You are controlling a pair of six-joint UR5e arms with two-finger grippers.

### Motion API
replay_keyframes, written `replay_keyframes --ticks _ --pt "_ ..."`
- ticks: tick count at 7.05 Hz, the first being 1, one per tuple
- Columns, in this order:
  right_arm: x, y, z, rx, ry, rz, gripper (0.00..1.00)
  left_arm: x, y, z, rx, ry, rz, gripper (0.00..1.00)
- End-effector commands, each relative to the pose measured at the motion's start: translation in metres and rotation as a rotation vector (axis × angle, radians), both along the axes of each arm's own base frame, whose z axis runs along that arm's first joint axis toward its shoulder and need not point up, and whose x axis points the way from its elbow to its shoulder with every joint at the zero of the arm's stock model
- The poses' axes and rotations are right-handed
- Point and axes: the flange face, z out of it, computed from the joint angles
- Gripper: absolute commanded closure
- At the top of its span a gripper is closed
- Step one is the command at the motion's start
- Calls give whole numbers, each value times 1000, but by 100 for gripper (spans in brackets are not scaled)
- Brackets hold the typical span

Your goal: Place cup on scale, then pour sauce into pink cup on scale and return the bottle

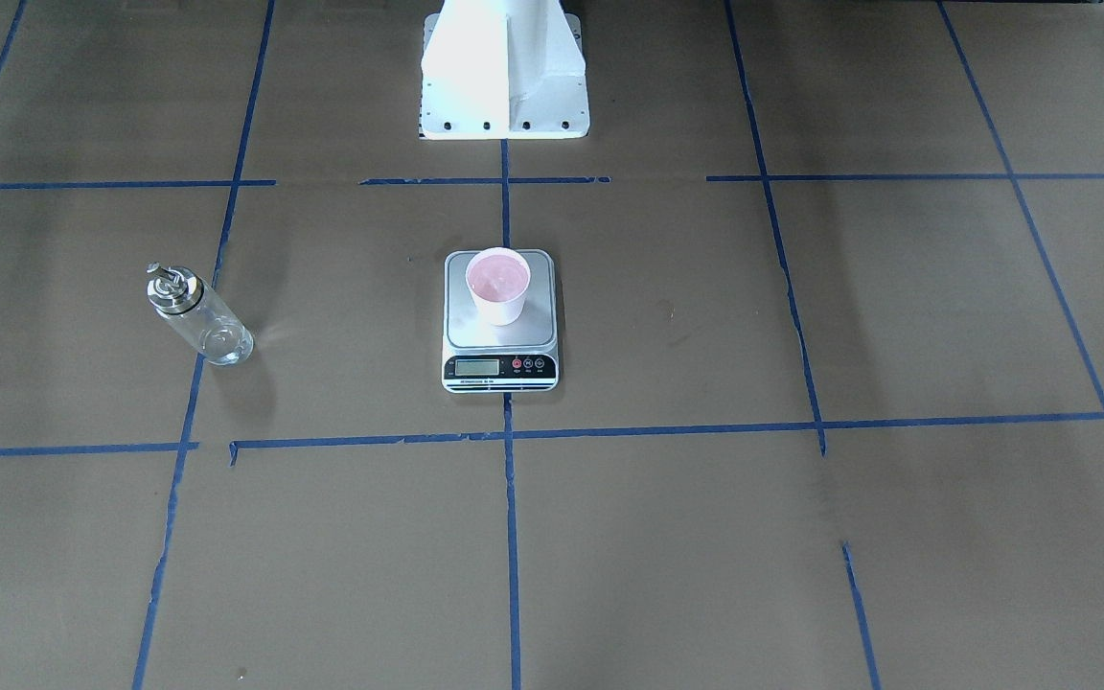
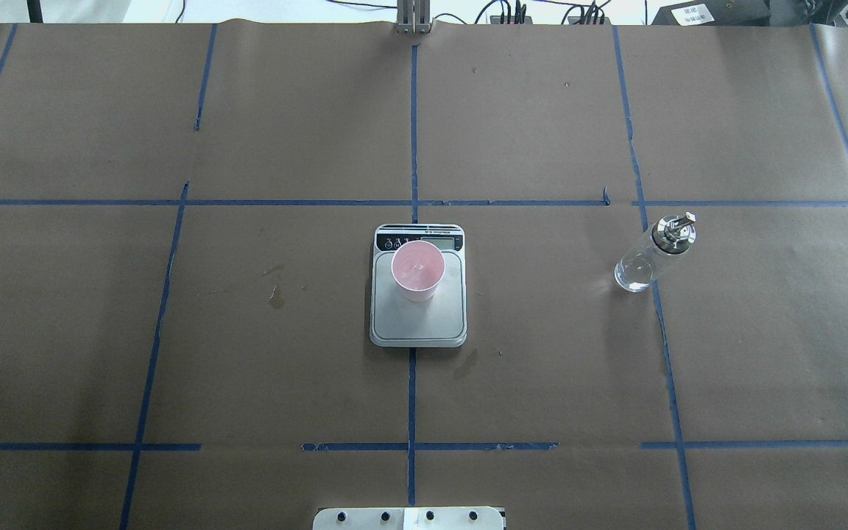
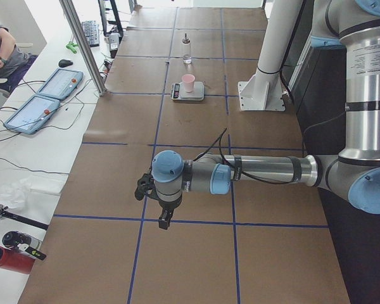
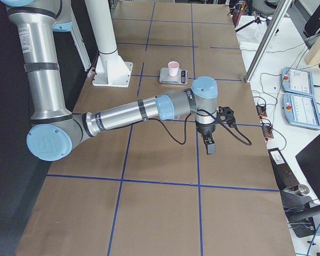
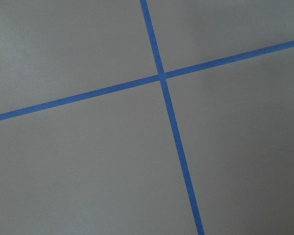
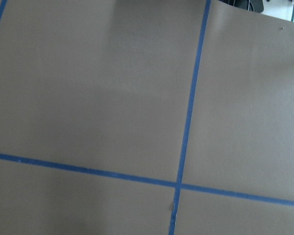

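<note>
Start at the table's left end. Closest, the left gripper (image 3: pixel 163 221) hangs over the brown paper table (image 2: pixel 247 331). You cannot tell how far open it is. Farther on, seen from overhead, sits one flat silver-and-white kitchen scale (image 2: pixel 418 324). One small pink tapered cup (image 2: pixel 417 271) stands upright on its plate, toward 12 o'clock. One clear glass bottle (image 2: pixel 652 254) with a silver cap stands at the scale's 3 o'clock, well apart. Farthest, the right gripper (image 4: pixel 209 148) hangs over the table. You cannot tell its opening either.
</note>
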Motion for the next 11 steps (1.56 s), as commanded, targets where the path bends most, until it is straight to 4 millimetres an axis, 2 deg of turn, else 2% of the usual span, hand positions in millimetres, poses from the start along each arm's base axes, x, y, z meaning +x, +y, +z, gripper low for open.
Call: replay_keyframes --ticks 1,2,3,5,6,9,10,11 --pt "11 26 78 -249 -89 -10 0 -1 0 -1 -1 1 -1 0" --pt "10 31 90 -275 -97 -10 0 0 -1 -1 0 1 1 0" --pt "10 48 111 -324 -109 -5 0 -1 0 -1 -2 2 0 0" --pt "5 61 124 -363 -184 -4 0 -1 -1 -2 0 2 0 0" --pt "3 65 121 -357 -210 -5 0 -1 -1 -2 4 2 1 0" --pt "7 59 117 -337 -157 -6 0 0 -7 -8 21 2 2 0" --pt "15 64 118 -317 -81 -5 0 0 -8 -11 25 2 2 0" --pt "21 79 132 -260 1 1 0 0 -10 -12 28 0 2 0"
